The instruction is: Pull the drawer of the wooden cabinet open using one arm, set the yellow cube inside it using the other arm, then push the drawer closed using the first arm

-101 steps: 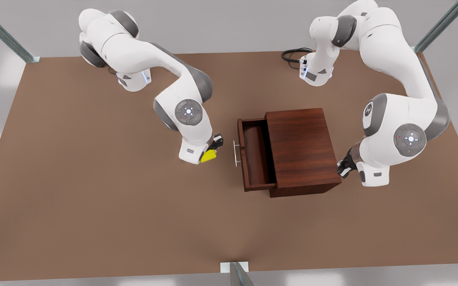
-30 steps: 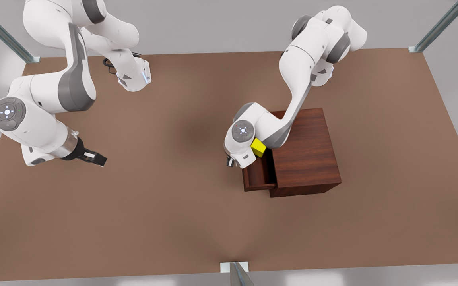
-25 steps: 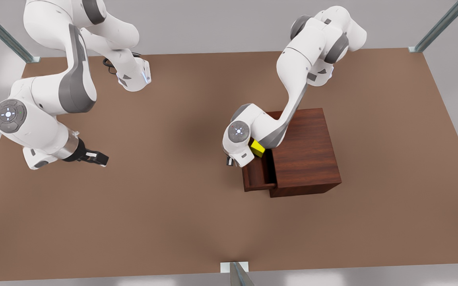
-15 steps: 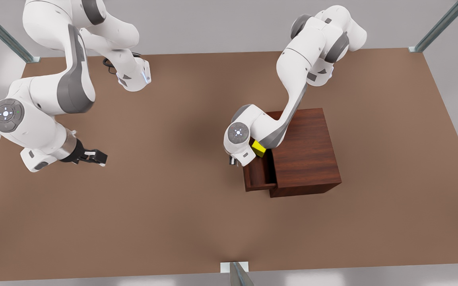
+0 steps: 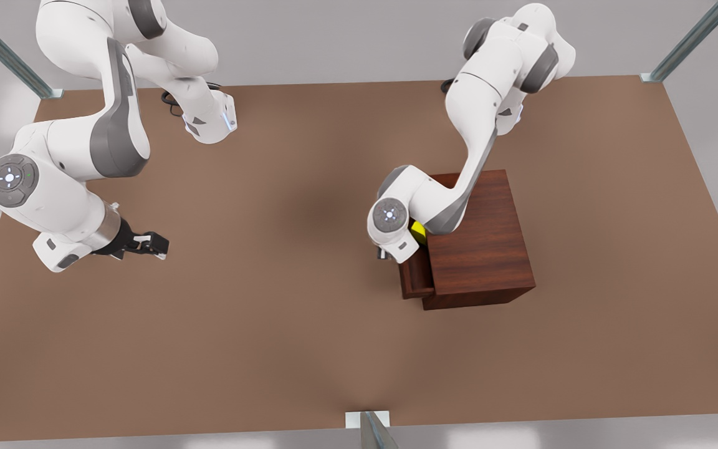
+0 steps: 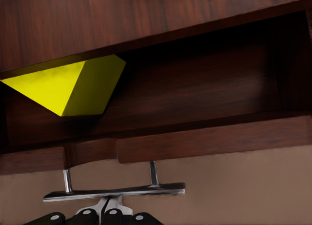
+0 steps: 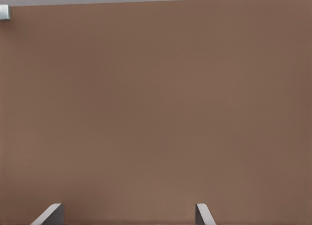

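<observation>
The wooden cabinet (image 5: 477, 237) stands at the table's middle right in the front view. Its drawer (image 5: 414, 274) sticks out only a little toward the front view's left. The yellow cube (image 5: 418, 232) lies inside the drawer, half under the cabinet top (image 6: 146, 15); the left wrist view shows the cube (image 6: 73, 86) in the drawer (image 6: 195, 88). My left gripper (image 5: 386, 252) is shut and presses against the silver bar handle (image 6: 114, 191). My right gripper (image 5: 153, 245) hovers open over bare table at the front view's left, its fingers (image 7: 51, 214) holding nothing; that arm waits.
The brown table (image 5: 272, 324) has metal frame posts at its back corners (image 5: 689, 40) and a bracket at the front edge (image 5: 368, 424). A black cable (image 5: 172, 100) lies by the base of the right arm.
The left arm has pushed the drawer farther into the cabinet, toward the front view's right. The cube has slid with it partly under the cabinet top. The right arm has barely moved.
</observation>
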You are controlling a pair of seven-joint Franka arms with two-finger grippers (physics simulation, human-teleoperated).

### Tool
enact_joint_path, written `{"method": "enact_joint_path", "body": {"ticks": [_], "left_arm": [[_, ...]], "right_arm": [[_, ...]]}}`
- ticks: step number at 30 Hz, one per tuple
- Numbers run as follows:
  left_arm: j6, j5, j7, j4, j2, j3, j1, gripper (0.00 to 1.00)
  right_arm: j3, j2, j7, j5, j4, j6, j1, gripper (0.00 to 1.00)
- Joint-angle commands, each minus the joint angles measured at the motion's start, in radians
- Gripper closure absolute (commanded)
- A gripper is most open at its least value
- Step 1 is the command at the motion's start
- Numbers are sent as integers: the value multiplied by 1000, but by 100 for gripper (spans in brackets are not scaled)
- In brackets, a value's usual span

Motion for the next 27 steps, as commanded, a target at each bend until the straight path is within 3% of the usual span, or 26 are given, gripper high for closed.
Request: {"method": "enact_joint_path", "body": {"ticks": [1,27], "left_arm": [[-21,3,107,-16,-11,0,4,79],[-64,5,254,-105,-64,18,63,79]], "right_arm": [[0,-1,-64,1,0,0,0,0],[-1,0,-65,-1,0,28,-2,0]]}}
